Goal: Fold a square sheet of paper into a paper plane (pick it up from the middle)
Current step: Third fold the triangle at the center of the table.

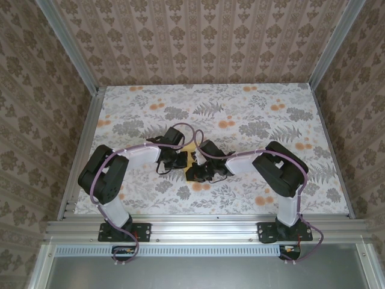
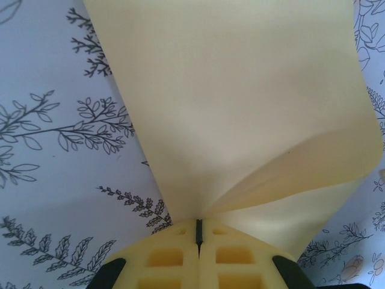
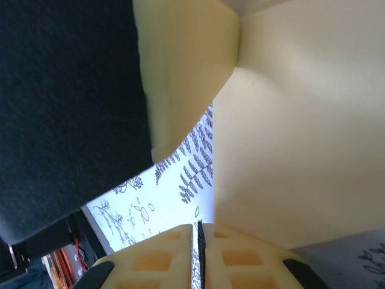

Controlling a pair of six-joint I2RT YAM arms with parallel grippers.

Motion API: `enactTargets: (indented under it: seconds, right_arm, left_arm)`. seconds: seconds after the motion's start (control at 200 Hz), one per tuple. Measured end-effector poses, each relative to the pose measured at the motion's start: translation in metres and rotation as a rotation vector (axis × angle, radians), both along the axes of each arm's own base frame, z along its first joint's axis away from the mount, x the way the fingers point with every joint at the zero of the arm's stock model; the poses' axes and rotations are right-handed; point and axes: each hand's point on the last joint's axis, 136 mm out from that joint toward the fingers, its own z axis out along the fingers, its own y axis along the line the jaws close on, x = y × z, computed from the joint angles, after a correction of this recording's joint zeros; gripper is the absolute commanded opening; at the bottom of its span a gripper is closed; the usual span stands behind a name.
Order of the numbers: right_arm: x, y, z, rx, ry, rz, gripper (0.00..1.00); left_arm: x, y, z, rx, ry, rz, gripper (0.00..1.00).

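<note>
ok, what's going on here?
Both arms reach to the middle of the table, at the yellow sheet. The left gripper is shut on the sheet, which curls up and bends over rather than lying flat. The right gripper is shut too, right against the sheet, though it is hard to tell if it actually pinches it. No plane shape yet.

Tbl point(image 1: 240, 99) w/ grey-orange floral print
</note>
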Motion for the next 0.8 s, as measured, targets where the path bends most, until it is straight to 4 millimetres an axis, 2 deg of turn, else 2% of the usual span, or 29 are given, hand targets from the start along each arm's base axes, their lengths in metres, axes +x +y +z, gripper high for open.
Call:
enactTargets:
  seconds: [0.2, 0.33, 0.495, 0.605, 0.805]
  right_arm:
    - [-0.005, -0.002, -0.005, -0.031, 0.011, 0.004, 0.11]
    - [-0.004, -0.003, -0.003, -0.033, 0.006, 0.0, 0.15]
    - [0.006, -0.013, 0.015, -0.027, -0.051, -0.05, 0.17]
    - [0.02, -0.023, 0.03, -0.013, -0.102, -0.106, 0.16]
    - [0.039, -0.038, 0.025, -0.033, -0.104, -0.207, 0.14]
  left_arm:
    - [0.001, 0.0, 0.0, -0.002, 0.001, 0.005, 0.0]
    - [0.001, 0.0, 0.0, -0.003, 0.0, 0.005, 0.0]
    - [0.003, -0.001, 0.001, -0.009, -0.01, 0.006, 0.0]
    - [0.004, -0.002, 0.001, -0.011, -0.013, 0.007, 0.0]
    - [0.006, -0.001, 0.001, -0.015, -0.016, 0.011, 0.0]
